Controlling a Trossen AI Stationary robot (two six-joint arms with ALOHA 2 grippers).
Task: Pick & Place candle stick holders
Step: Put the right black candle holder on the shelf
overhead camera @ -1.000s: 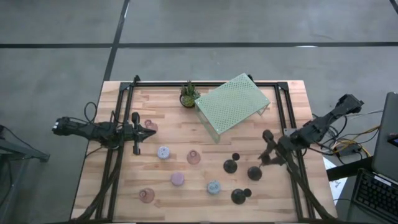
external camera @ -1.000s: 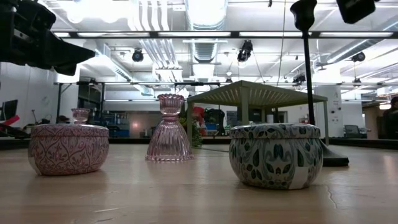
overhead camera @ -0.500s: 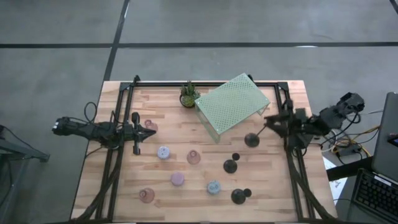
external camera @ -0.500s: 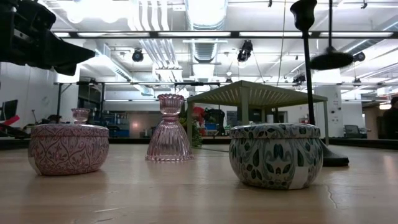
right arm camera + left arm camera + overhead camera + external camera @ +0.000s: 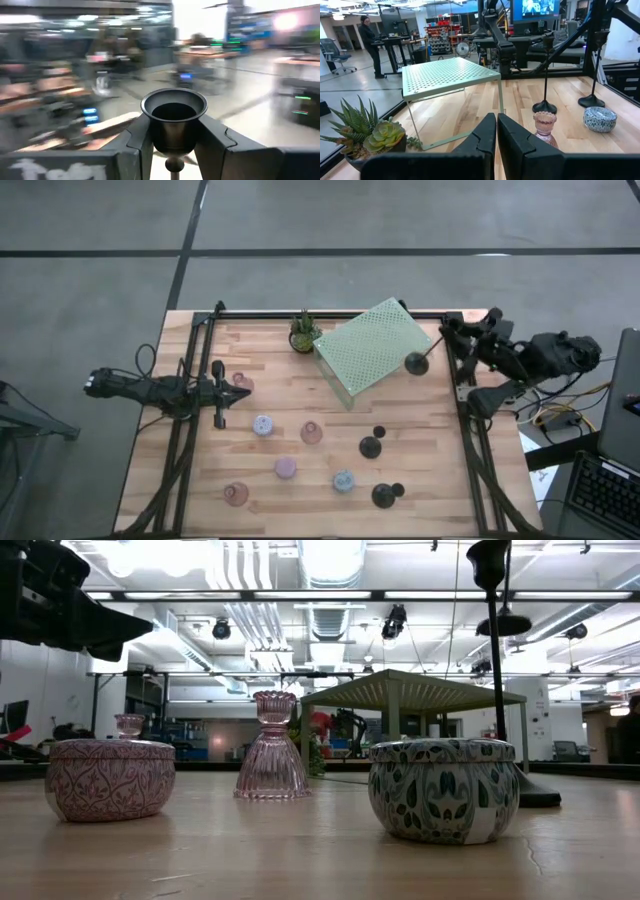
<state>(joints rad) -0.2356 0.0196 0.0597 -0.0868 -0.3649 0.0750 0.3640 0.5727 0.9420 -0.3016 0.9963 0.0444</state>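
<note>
Right gripper (image 5: 172, 131) holds a black candle stick holder (image 5: 416, 362) in the air beside the pale green perforated platform (image 5: 375, 345).

Its fingers (image 5: 141, 136) are clamped on the holder's cup, with the round base hanging over the tabletop (image 5: 280, 395) at the platform's right edge. The left gripper (image 5: 238, 392) waits at the tabletop's left side, fingers together, next to a pinkish glass cup (image 5: 544, 125). Two other black holders (image 5: 371, 446), the pastel round holders (image 5: 262, 424) and two more glass cups (image 5: 236, 494) stand on the front half of the tabletop.
</note>
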